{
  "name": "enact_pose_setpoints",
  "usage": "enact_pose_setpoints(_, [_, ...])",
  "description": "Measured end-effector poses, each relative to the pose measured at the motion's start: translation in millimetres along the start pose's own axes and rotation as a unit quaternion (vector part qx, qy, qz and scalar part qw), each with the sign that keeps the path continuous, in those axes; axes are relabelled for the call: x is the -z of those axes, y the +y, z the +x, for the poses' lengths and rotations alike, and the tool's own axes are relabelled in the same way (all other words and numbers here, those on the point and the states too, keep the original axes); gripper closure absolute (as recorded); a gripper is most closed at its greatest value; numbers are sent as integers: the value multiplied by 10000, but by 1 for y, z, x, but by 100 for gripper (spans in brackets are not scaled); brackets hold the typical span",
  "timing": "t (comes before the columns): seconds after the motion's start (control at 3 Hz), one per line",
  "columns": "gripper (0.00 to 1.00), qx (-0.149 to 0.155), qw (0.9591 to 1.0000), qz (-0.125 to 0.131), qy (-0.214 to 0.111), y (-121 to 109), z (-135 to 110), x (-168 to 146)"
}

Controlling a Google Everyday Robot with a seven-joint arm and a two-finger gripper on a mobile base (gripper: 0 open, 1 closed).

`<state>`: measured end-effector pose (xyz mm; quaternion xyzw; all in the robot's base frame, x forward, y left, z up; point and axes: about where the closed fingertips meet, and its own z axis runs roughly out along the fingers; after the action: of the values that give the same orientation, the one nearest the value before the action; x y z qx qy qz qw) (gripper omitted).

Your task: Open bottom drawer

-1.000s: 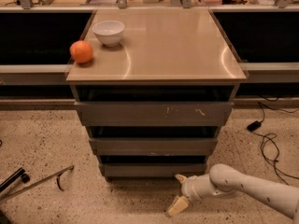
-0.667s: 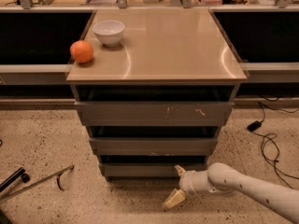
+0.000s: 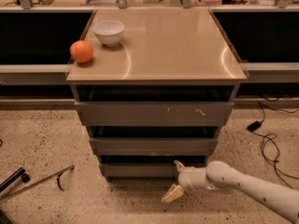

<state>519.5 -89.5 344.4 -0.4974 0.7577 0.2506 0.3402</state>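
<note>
The bottom drawer (image 3: 140, 170) is the lowest, narrowest dark grey front of the three-drawer cabinet, with a flat, handle-less face. My gripper (image 3: 175, 180) comes in low from the right on a white arm and sits right in front of the drawer's right part. Its two tan fingers are spread apart: one fingertip (image 3: 179, 164) is at the drawer's top edge, the other (image 3: 171, 194) hangs below, near the floor. Nothing is held.
The cabinet's tan top (image 3: 163, 55) carries an orange (image 3: 81, 52) at its left edge and a white bowl (image 3: 108, 32) behind it. The wider middle drawer (image 3: 152, 146) and the scratched top drawer (image 3: 154, 112) are above. Black cables (image 3: 271, 139) lie on the floor at right, a dark metal frame (image 3: 37, 181) at left.
My gripper has moved left and towards the bottom drawer front, and its upper finger now reaches the drawer's top edge.
</note>
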Motion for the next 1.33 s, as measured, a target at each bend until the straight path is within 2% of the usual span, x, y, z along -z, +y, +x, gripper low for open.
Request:
enact_pose_setpoints(0.67, [0,-539,9985,136,11,-24,32,-22])
enact_pose_setpoints(1.0, [0,-539,9985,136,11,-24,32,-22])
enact_pose_setpoints(1.33, [0,-582,9982,95,67,-38,38,-40])
